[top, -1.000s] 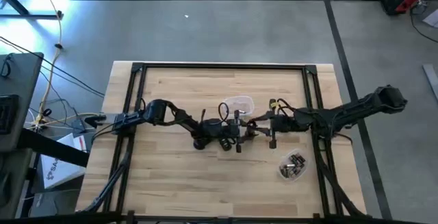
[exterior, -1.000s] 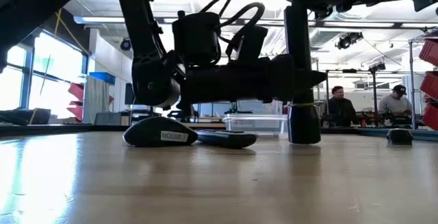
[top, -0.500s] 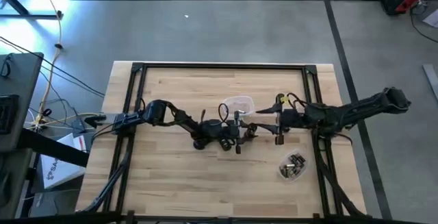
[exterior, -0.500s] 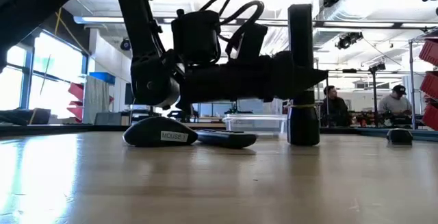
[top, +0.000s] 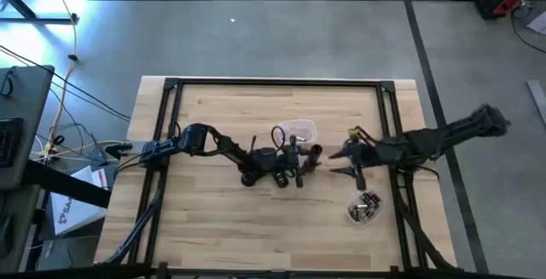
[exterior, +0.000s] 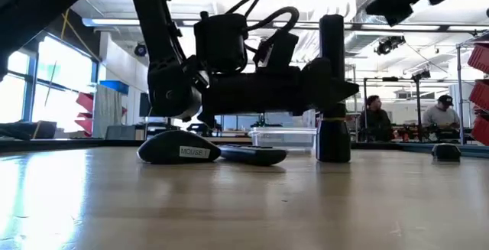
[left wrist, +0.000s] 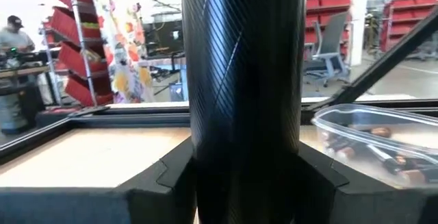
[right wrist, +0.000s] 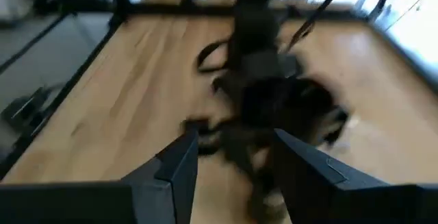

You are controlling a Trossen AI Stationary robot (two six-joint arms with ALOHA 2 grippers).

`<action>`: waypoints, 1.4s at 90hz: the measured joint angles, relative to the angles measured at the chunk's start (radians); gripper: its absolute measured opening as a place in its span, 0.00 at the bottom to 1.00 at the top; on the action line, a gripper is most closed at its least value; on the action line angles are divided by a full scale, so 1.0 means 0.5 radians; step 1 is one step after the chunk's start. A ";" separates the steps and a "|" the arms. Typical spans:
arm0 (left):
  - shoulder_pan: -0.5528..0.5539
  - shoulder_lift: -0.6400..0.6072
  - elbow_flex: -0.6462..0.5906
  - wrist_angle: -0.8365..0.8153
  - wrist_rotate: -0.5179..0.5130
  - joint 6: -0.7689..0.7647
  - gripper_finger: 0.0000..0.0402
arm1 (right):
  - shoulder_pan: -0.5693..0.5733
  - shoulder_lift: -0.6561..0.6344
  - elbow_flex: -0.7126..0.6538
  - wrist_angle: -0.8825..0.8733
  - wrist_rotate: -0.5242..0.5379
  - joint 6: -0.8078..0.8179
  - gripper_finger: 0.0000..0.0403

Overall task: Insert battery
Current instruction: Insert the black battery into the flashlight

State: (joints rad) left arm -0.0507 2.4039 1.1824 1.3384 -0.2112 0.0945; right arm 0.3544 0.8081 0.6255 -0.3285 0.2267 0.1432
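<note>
Both arms sit mid-table: my right gripper (top: 351,161) has pulled back from the left gripper (top: 300,163), fingers spread and empty (batteries (top: 365,206) wait in their tray); left grip unreadable.

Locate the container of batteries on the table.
In the high view the clear container of batteries sits on the table's right side toward the near edge, just below the right gripper and beside the frame rail.

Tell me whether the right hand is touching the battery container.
Apart. The right hand is held up higher than the battery container, which lies nearer the table's front edge.
</note>
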 joint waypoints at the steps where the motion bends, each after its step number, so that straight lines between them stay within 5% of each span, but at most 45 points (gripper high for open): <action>1: 0.000 0.000 0.000 -0.001 -0.011 0.000 0.38 | 0.014 0.003 0.015 -0.037 0.000 0.016 0.37; 27: 0.004 -0.001 0.001 -0.041 -0.180 -0.004 0.38 | 0.410 0.020 0.241 -0.857 -0.047 0.881 0.37; 68: 0.009 0.008 -0.004 -0.213 -0.202 -0.148 0.39 | 0.889 0.305 -0.059 -1.156 -0.182 2.176 0.37; 86: 0.009 0.007 -0.003 -0.269 -0.235 -0.181 0.41 | 0.890 0.464 -0.166 -0.984 -0.339 2.301 0.37; 126: 0.009 0.007 -0.002 -0.273 -0.236 -0.136 0.41 | 0.890 0.844 -0.222 -0.748 -0.326 2.284 0.37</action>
State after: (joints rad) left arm -0.0463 2.4073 1.1812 1.2018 -0.3290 0.0264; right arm 0.7994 1.2304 0.5144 -0.7025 0.0639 1.2854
